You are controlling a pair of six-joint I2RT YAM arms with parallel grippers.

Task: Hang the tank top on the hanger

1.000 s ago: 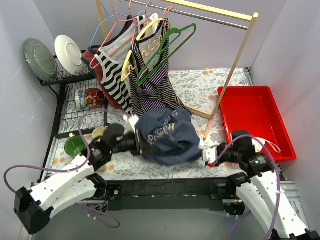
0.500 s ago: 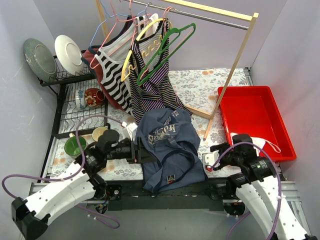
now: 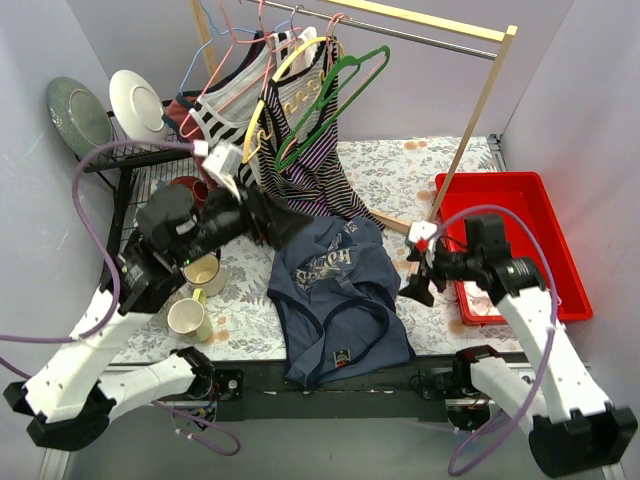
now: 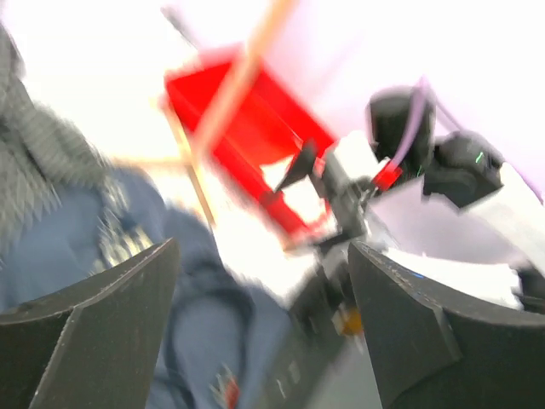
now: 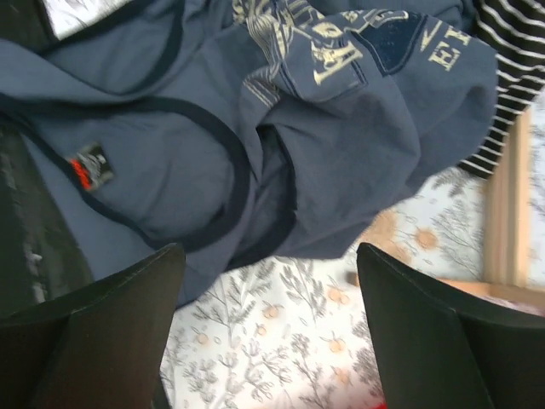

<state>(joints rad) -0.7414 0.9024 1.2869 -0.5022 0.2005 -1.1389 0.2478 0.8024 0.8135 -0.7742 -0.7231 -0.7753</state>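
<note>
The navy tank top (image 3: 338,298) lies spread on the floral table cloth, its neck end drooping over the front edge. Its pale chest print faces up (image 5: 328,51). The green hanger (image 3: 338,98) hangs by its hook on the rail, in front of a purple-and-black striped top. My left gripper (image 3: 288,218) is raised above the top's far left corner, open and empty (image 4: 262,256); its view is blurred. My right gripper (image 3: 415,278) hovers just right of the tank top, open, with only the floral cloth between its fingers (image 5: 271,256).
A red bin (image 3: 510,240) sits at the right. The wooden rack post (image 3: 468,140) slants down beside my right arm. Striped tops and a yellow hanger (image 3: 262,110) hang on the rail. Two mugs (image 3: 190,318) and a dish rack with plates (image 3: 140,100) stand left.
Both grippers opened and let go of the bunched tank top, which dropped and spread flat. The left arm rose toward the back left; the right arm lifted and moved back.
</note>
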